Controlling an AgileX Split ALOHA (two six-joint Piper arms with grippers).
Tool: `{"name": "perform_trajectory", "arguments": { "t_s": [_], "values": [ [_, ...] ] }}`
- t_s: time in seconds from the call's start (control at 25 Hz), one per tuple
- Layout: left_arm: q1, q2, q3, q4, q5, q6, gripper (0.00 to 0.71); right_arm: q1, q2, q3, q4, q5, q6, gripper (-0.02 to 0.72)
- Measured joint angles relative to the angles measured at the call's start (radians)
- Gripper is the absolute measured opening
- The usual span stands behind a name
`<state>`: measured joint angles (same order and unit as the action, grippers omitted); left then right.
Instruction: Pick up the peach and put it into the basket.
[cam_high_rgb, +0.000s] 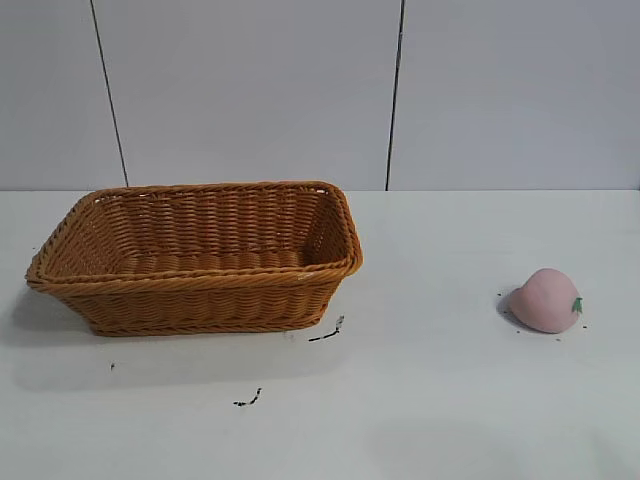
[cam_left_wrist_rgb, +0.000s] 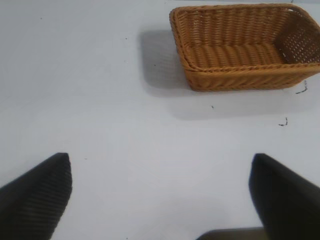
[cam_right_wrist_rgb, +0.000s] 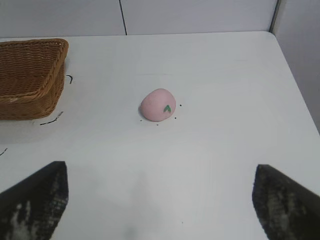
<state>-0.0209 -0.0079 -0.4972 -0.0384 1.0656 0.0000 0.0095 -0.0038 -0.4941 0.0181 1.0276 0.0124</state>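
The pale pink peach (cam_high_rgb: 546, 300) lies on the white table at the right, its green leaf mark facing right. It also shows in the right wrist view (cam_right_wrist_rgb: 158, 105). The orange-brown wicker basket (cam_high_rgb: 200, 290) stands empty at the left and shows in the left wrist view (cam_left_wrist_rgb: 240, 75) and at the edge of the right wrist view (cam_right_wrist_rgb: 30, 80). My right gripper (cam_right_wrist_rgb: 160, 172) is open and empty, well short of the peach. My left gripper (cam_left_wrist_rgb: 160, 165) is open and empty over bare table, away from the basket. Neither gripper shows in the exterior view.
Small black marks (cam_high_rgb: 328, 332) lie on the table in front of the basket's right corner, with another mark (cam_high_rgb: 248, 400) nearer the front. A grey panelled wall (cam_high_rgb: 400, 90) stands behind the table. The table's far edge and corner (cam_right_wrist_rgb: 270, 35) show in the right wrist view.
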Motion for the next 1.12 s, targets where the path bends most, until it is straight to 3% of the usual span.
{"name": "perform_trajectory", "arguments": {
  "t_s": [0.52, 0.84, 1.12],
  "values": [
    [0.0, 0.0, 0.0, 0.0, 0.0, 0.0, 0.693, 0.0, 0.062, -0.029, 0.0, -0.001, 0.0, 0.695],
    [0.0, 0.0, 0.0, 0.0, 0.0, 0.0, 0.693, 0.0, 0.573, -0.247, -0.003, -0.074, 0.001, 0.695],
    [0.0, 0.0, 0.0, 0.0, 0.0, 0.0, 0.693, 0.0, 1.109, -0.454, -0.003, -0.08, 0.001, 0.695]
  ]
}}
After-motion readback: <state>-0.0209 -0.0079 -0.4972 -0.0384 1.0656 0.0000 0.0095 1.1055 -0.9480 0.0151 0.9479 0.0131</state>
